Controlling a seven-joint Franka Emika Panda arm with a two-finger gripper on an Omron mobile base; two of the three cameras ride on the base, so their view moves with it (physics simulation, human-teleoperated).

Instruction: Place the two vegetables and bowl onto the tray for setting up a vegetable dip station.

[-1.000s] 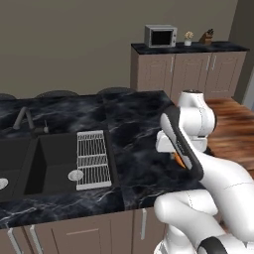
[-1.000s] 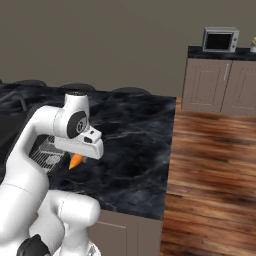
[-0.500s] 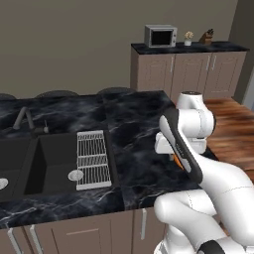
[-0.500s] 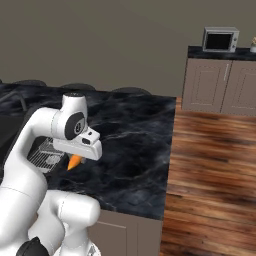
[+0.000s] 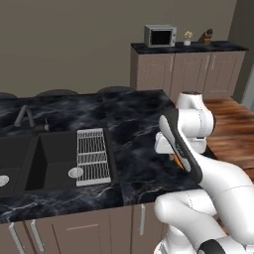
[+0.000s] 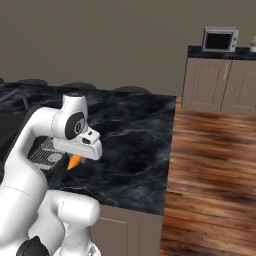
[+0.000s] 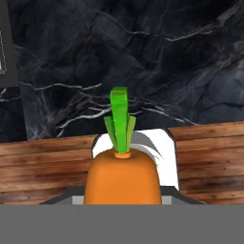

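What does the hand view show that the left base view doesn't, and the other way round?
The hand view alone shows the carrot's green top, pointing away from the hand, close up over the counter's edge.

The left base view alone shows the sink with its white rack, the far cabinets and the microwave.

Both show the orange carrot at the gripper, the black marble counter and the wooden floor.
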